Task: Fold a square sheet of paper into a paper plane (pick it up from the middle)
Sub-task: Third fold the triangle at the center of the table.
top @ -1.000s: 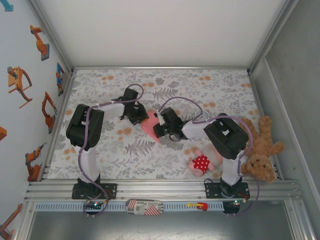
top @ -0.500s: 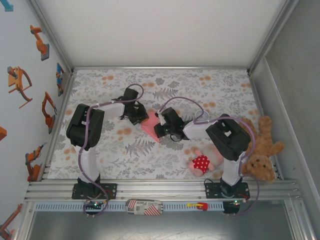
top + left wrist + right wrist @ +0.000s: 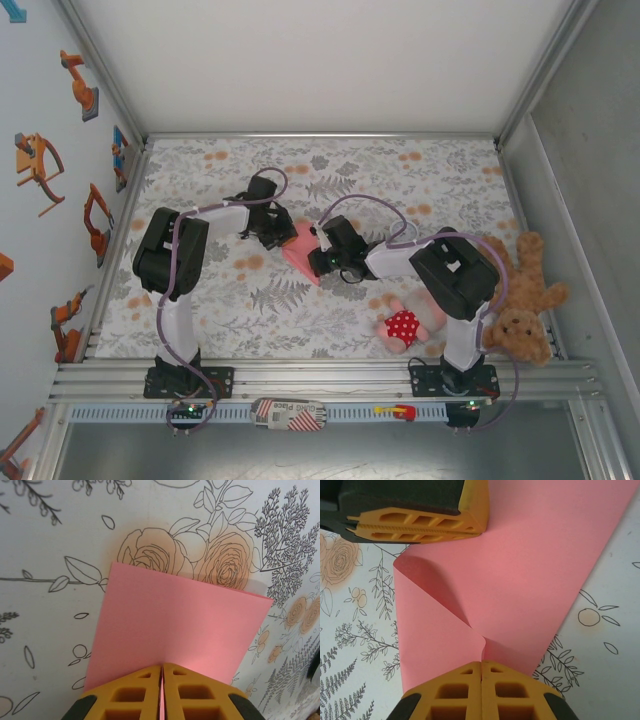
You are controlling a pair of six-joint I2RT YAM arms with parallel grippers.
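We see the thin salmon-pink sheet of paper (image 3: 298,254) lying mid-table on the floral-printed table cover (image 3: 400,180), between our two arms. The left pincer (image 3: 283,237) meets its rear left edge and the right pincer (image 3: 316,262) its right side.

From the left wrist, the left pincer (image 3: 161,669) has its yellow fingers (image 3: 125,697) pressed together, resting on top of the paper (image 3: 180,620), which spreads away flat over the printed roses.

From the right wrist, the right pincer (image 3: 481,664) is closed tight on the paper (image 3: 535,565), at the spot where a crease runs up from its fingertips. To the left of that crease a flap curls up, rounded rather than flattened. The left pincer's fingers (image 3: 420,527) rest on the sheet at the upper left.

A pink plush doll in a red dotted dress (image 3: 403,325) lies near the right arm's base and a brown teddy bear (image 3: 525,300) lies at the table's right edge, both well apart from the paper.
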